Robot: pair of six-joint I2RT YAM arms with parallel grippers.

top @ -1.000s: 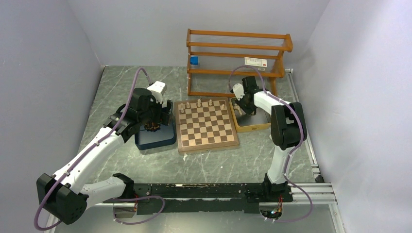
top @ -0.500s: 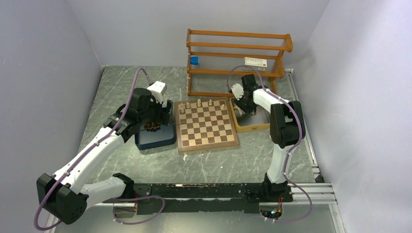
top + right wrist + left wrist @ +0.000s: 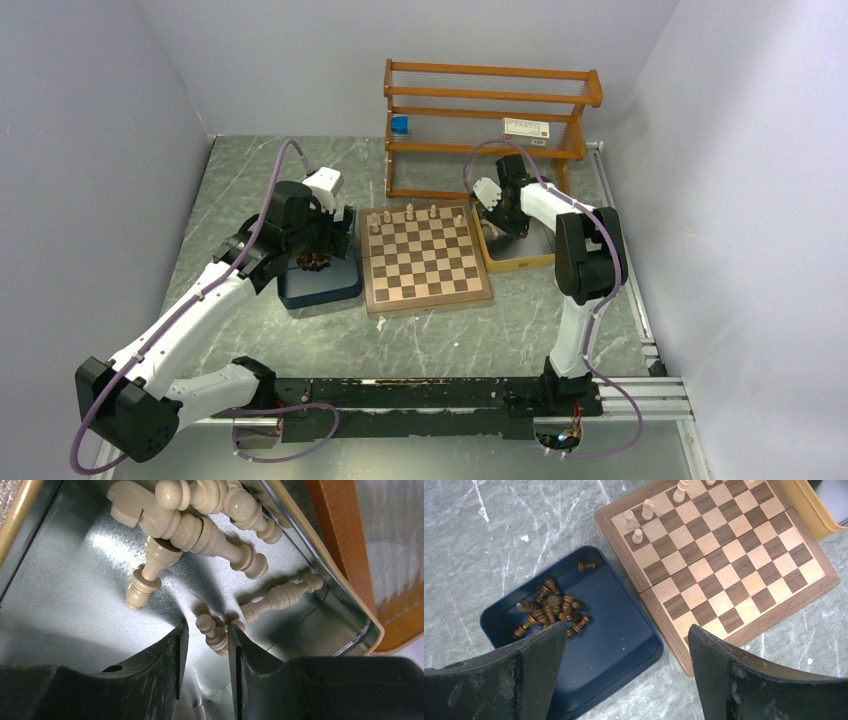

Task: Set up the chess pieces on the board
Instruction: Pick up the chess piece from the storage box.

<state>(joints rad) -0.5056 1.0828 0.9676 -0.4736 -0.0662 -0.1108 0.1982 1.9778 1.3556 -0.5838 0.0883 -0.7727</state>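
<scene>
The board (image 3: 425,260) lies mid-table with a few pale chess pieces (image 3: 410,212) standing along its far row, also seen in the left wrist view (image 3: 644,512). Dark chess pieces (image 3: 549,610) lie heaped in a dark blue tray (image 3: 614,630) left of the board. My left gripper (image 3: 626,632) hovers open above that tray, holding nothing. My right gripper (image 3: 206,630) is down inside the tan tray (image 3: 65,595), its jaws partly open. A pale pawn (image 3: 214,635) lies between the fingertips against the right finger, with a gap to the left one. More pale pieces (image 3: 200,510) lie piled beyond.
A wooden rack (image 3: 490,120) stands at the back, just behind the tan tray (image 3: 520,262). The blue tray (image 3: 320,285) sits just off the board's left edge. Grey walls close in the marbled table on three sides.
My right gripper has shifted slightly within the tan tray and its jaws have widened a little. The left arm has not moved.
</scene>
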